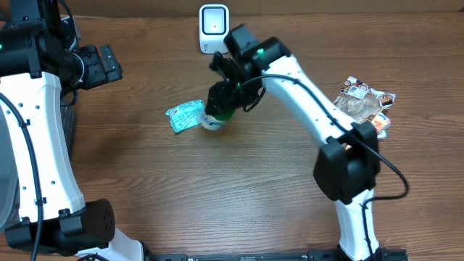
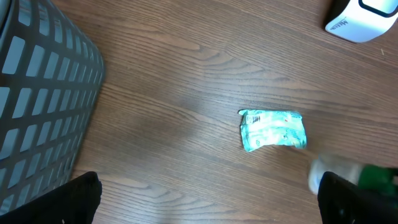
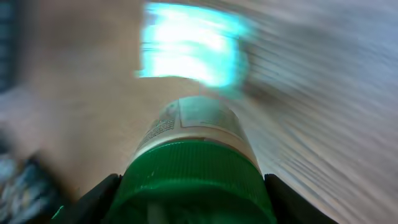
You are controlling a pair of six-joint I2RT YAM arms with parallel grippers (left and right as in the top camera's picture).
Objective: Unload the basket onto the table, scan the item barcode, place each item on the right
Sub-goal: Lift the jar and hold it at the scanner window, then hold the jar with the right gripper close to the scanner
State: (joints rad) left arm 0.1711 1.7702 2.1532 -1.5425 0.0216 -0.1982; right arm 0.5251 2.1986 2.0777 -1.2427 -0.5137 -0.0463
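Tabletop (image 1: 239, 203) of brown wood grain carries everything we record. The right arm (image 1: 312, 101) reaches from the near right edge across to the middle of the far half. The left arm (image 1: 32, 145) stands along the left side. A grey mesh basket (image 2: 43, 93) sits at the left, beside that arm.

The left gripper (image 1: 109, 64) is at the far left, well apart from the item, its jaws spread wide with nothing between them. In the left wrist view the teal packet and the bottle show beyond its dark fingers (image 2: 81, 199).

A white scanner (image 1: 214, 29) stands at the far edge, near the right gripper and just beyond it. A heap of snack packets (image 1: 366, 101) lies at the right, well apart from the work.

The right gripper (image 1: 221, 107) is closed on the bottle (image 1: 212, 122), a white container with a green cap (image 3: 199, 180). In the right wrist view, which is blurred, the cap fills the gap between the two fingers (image 3: 93, 199), and the white body points away from the wrist. We cannot tell whether the bottle's base touches the table.

A teal packet (image 1: 185, 116) lies flat just left of the bottle, close to its white end.
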